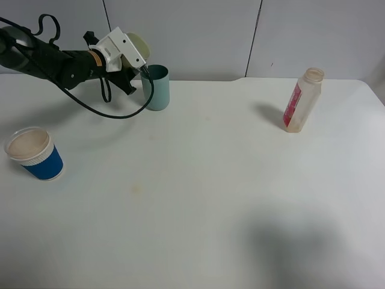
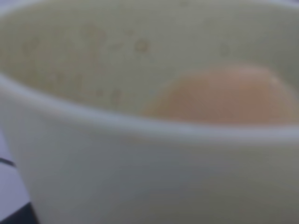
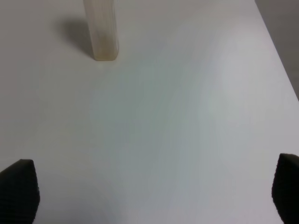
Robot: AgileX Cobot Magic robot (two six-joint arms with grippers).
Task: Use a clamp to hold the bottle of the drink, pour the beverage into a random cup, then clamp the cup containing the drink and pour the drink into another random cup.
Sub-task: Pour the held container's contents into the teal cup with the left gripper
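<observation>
My left gripper [image 1: 136,59] is shut on a pale cream cup [image 1: 140,44], held tilted over the mouth of an upright teal cup [image 1: 157,88] at the back left. In the left wrist view the cream cup [image 2: 117,154] fills the picture, with orange-pink drink [image 2: 224,95] pooled inside it. An uncapped clear bottle [image 1: 302,100] with a red label stands at the back right. The right wrist view shows the bottle's base [image 3: 101,32] on the table, well ahead of my right gripper [image 3: 152,191]. That gripper is open with nothing between its fingers.
A blue cup with a white rim [image 1: 34,154] stands near the left edge of the white table [image 1: 198,198]. A black cable [image 1: 102,109] loops down from the left arm beside the teal cup. A grey wall runs along the back.
</observation>
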